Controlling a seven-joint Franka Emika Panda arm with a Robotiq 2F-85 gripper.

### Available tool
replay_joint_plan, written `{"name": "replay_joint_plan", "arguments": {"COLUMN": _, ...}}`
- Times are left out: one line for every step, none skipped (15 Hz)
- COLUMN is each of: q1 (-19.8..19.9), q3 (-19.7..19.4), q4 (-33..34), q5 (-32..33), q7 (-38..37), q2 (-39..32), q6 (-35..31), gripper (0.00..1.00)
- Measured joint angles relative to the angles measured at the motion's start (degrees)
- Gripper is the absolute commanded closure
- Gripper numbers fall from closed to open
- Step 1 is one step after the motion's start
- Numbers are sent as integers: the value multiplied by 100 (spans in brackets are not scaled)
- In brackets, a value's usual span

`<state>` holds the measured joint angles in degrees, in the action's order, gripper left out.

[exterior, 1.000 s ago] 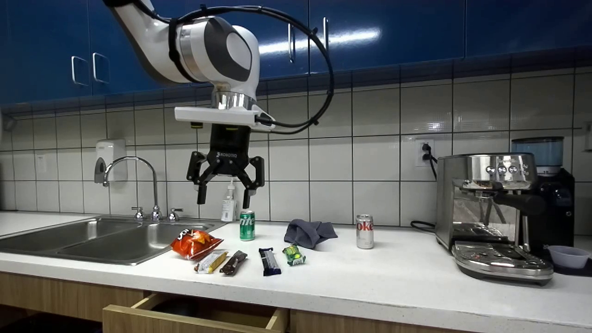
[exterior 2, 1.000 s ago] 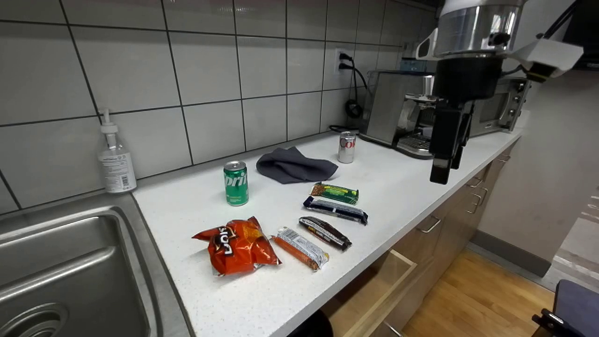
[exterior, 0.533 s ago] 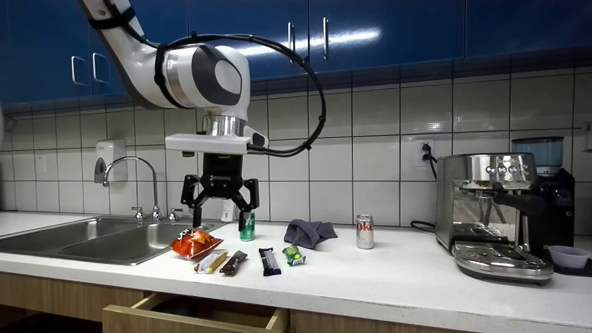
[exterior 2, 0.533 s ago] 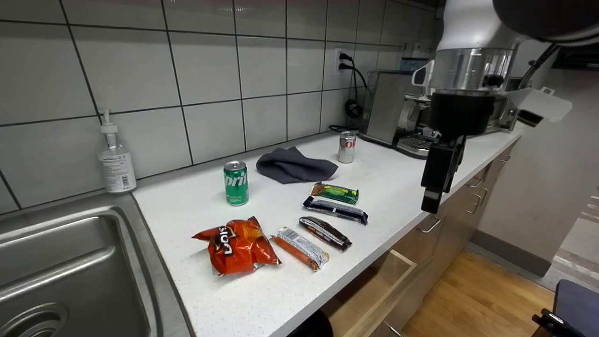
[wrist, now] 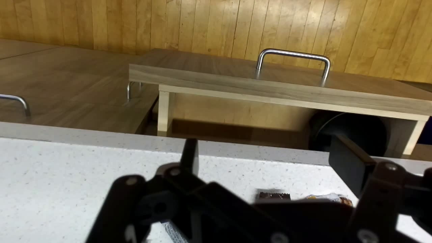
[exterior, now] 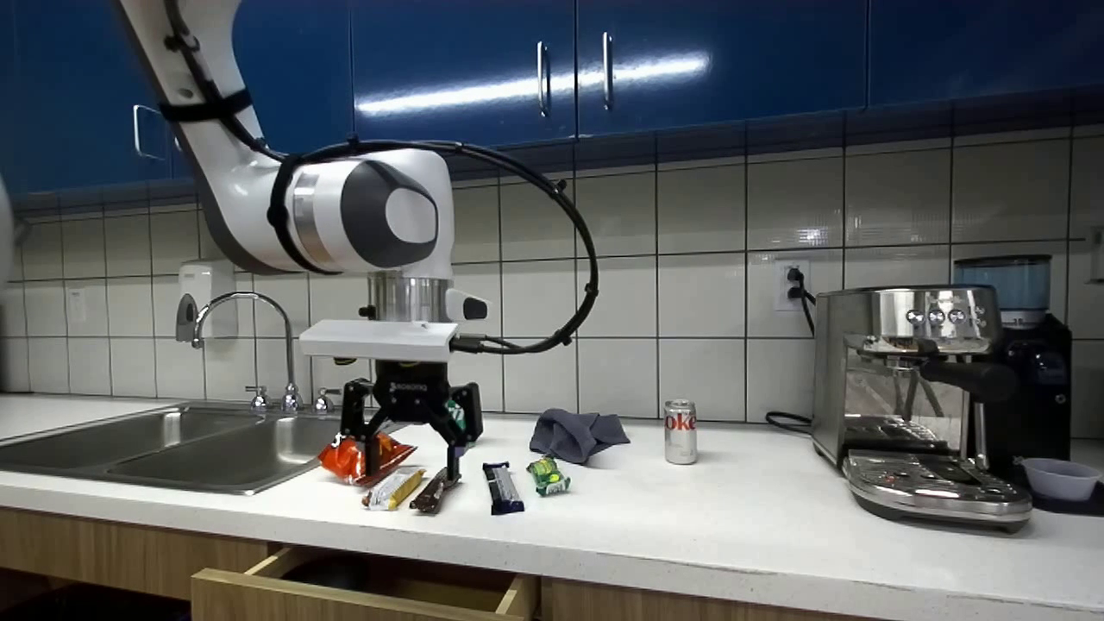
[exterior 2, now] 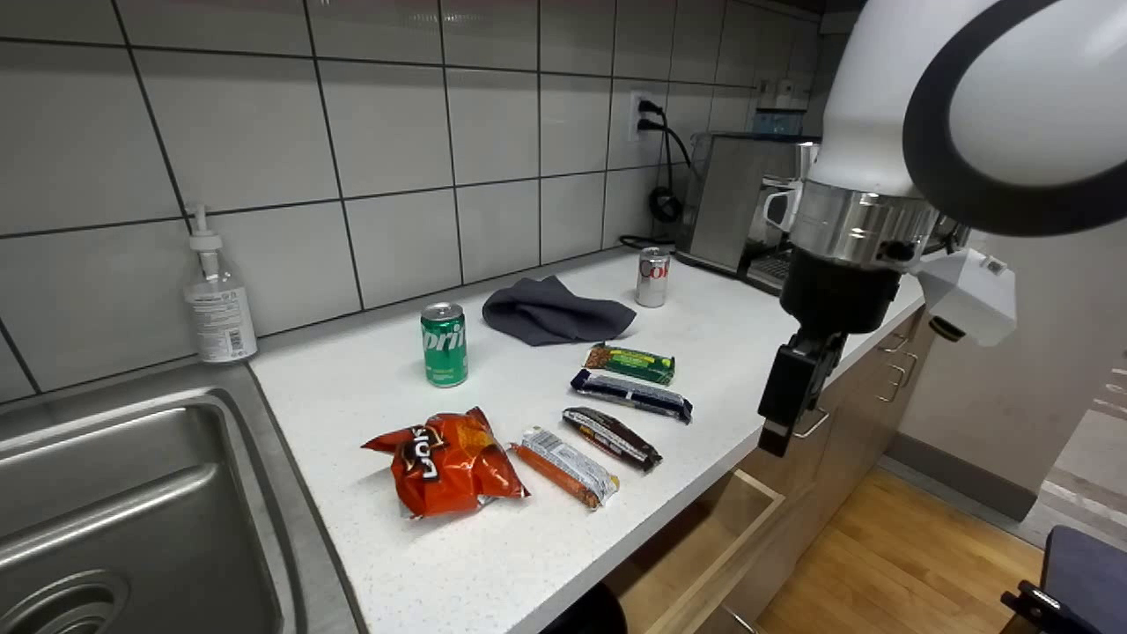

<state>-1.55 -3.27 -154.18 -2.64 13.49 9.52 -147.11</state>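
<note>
My gripper point(exterior: 412, 472) is open and empty, pointing down. In an exterior view it point(exterior 2: 777, 440) hangs in the air by the counter's front edge. In the wrist view its fingertips point(wrist: 266, 150) stand wide apart. A brown wrapped bar point(exterior: 434, 493) and a silver-yellow bar point(exterior: 394, 490) lie nearest; both also show in an exterior view point(exterior 2: 612, 438) point(exterior 2: 563, 467). A red chip bag point(exterior 2: 462, 467), a dark blue bar point(exterior 2: 632, 395) and a green packet point(exterior 2: 629, 363) lie near them. A green can point(exterior 2: 445, 345) is mostly hidden behind the gripper in an exterior view.
An open wooden drawer point(wrist: 280, 89) holds a black round object point(wrist: 366, 130). A grey cloth point(exterior: 576, 435) and silver can point(exterior: 680, 431) stand farther back. A steel sink point(exterior 2: 132, 493), soap bottle point(exterior 2: 220, 308) and espresso machine point(exterior: 914, 397) flank the counter point(exterior: 690, 526).
My gripper has moved down, and a little left in one exterior view, with its fingers still apart. The things on the counter have not moved.
</note>
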Motion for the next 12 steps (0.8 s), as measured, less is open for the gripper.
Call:
{"name": "replay_joint_plan", "arguments": {"q1": -2, "q3": 21, "q4": -5, "q5": -1, "q7": -90, "q2": -122, "q6": -140, "gripper": 0}}
{"name": "replay_joint_plan", "arguments": {"q1": -3, "q3": 47, "q4": -4, "q5": -1, "q7": -191, "q2": -240, "q6": -263, "gripper": 0}}
{"name": "replay_joint_plan", "arguments": {"q1": -5, "q3": 74, "q4": -3, "q5": -1, "q7": -292, "q2": -356, "q6": -369, "gripper": 0}}
{"name": "replay_joint_plan", "arguments": {"q1": -5, "q3": 109, "q4": -2, "q5": -1, "q7": -393, "q2": -464, "q6": -455, "gripper": 0}}
{"name": "replay_joint_plan", "arguments": {"q1": -8, "q3": 141, "q4": 1, "q5": -1, "q7": -484, "q2": -571, "q6": -544, "gripper": 0}}
{"name": "replay_joint_plan", "arguments": {"q1": -9, "q3": 172, "q4": 10, "q5": -1, "q7": -564, "q2": -674, "q6": -620, "gripper": 0}}
{"name": "replay_joint_plan", "arguments": {"q1": -10, "q3": 202, "q4": 26, "q5": -1, "q7": -631, "q2": -773, "q6": -689, "gripper": 0}}
{"name": "replay_joint_plan", "arguments": {"q1": -12, "q3": 224, "q4": 47, "q5": -1, "q7": -683, "q2": -874, "q6": -762, "gripper": 0}}
{"name": "replay_joint_plan", "arguments": {"q1": -13, "q3": 250, "q4": 74, "q5": -1, "q7": -729, "q2": -978, "q6": -832, "gripper": 0}}
{"name": "replay_joint_plan", "arguments": {"q1": -13, "q3": 272, "q4": 108, "q5": -1, "q7": -768, "q2": -1083, "q6": -891, "gripper": 0}}
{"name": "replay_joint_plan", "arguments": {"q1": -14, "q3": 288, "q4": 150, "q5": -1, "q7": -796, "q2": -1186, "q6": -937, "gripper": 0}}
{"name": "replay_joint_plan", "arguments": {"q1": -15, "q3": 303, "q4": 200, "q5": -1, "q7": -817, "q2": -1296, "q6": -982, "gripper": 0}}
